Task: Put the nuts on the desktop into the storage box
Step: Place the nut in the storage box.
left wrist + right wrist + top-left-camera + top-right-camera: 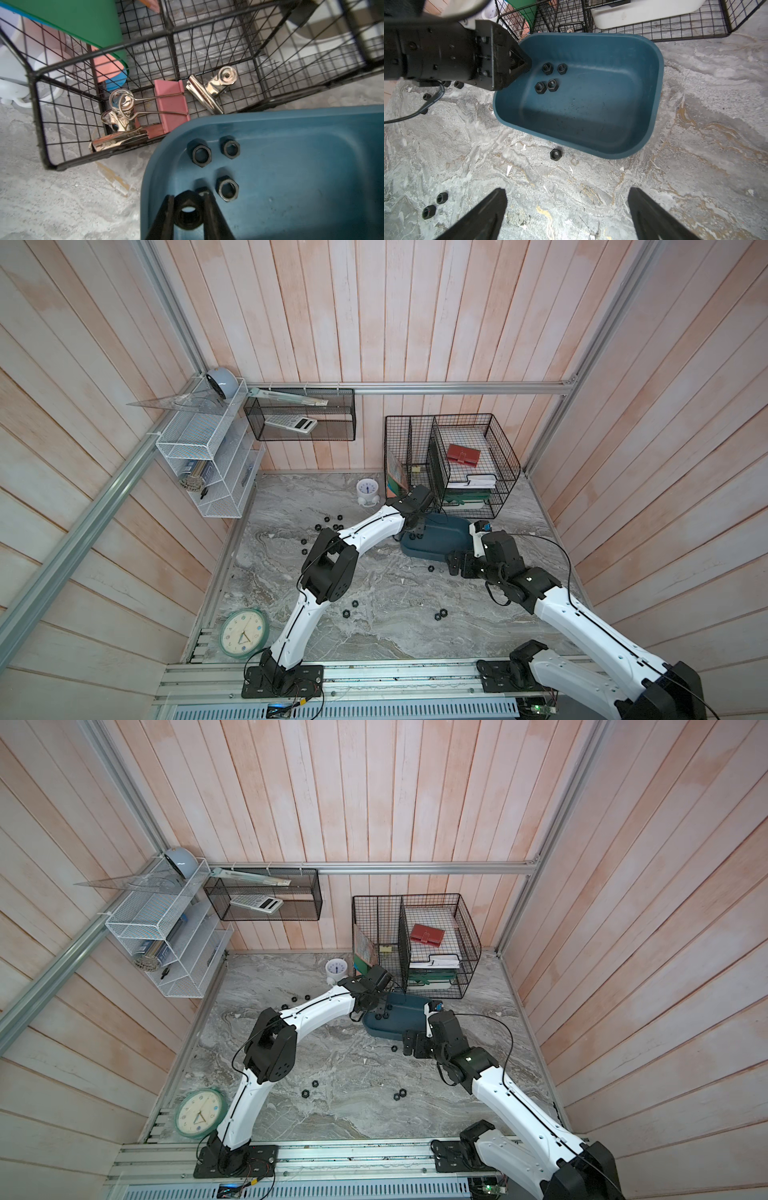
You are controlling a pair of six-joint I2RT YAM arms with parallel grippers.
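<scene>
One nut (187,220) is gripped by the closed left end effector (188,199) just inside the left rim of the storage box (301,166), far on the desk (591,187). Released so near the rim, it could be bounced out. The right end effector (566,190) is held open.

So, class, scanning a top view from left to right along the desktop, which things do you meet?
Green-rimmed clock → nut cluster → white alarm clock → storage box.
</scene>
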